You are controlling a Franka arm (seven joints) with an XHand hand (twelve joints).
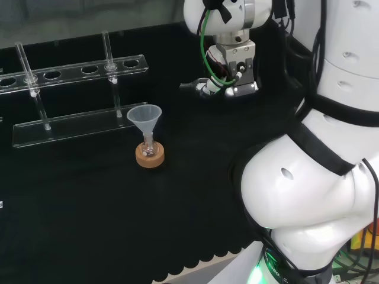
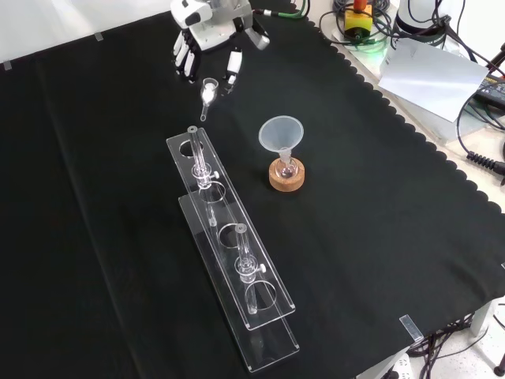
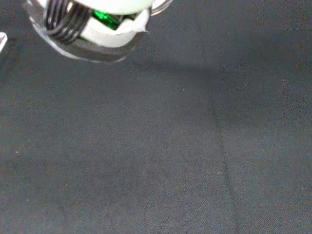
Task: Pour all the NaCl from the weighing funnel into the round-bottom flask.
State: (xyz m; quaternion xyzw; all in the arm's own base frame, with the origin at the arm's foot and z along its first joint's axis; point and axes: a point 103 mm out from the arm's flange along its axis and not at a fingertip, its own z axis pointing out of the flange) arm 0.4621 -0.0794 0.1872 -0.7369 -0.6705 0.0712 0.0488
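Black cloth [image 2: 379, 237] covers most of the bench, its scalloped edge running along the front view's right side. At the top of that view the hand [image 2: 207, 35] hangs above the cloth with its fingers [image 2: 233, 69] pointing down; a small clear weighing funnel [image 2: 208, 93] with something white in its bowl sits just below the fingertips, its stem slanting down, held in the air by the fingers. Below the hand and to its right in the front view, well apart from it, stands the round-bottom flask [image 2: 286, 170] on a cork ring [image 2: 286, 177], with a clear plastic funnel [image 2: 282, 134] set upright in its neck. Directly below the hand in the same view lies a clear test-tube rack [image 2: 237, 260], running away from it toward the view's bottom, with tubes standing in it. In the head view the hand [image 1: 228, 83] hangs to the right of the flask [image 1: 149, 148] and beyond it.
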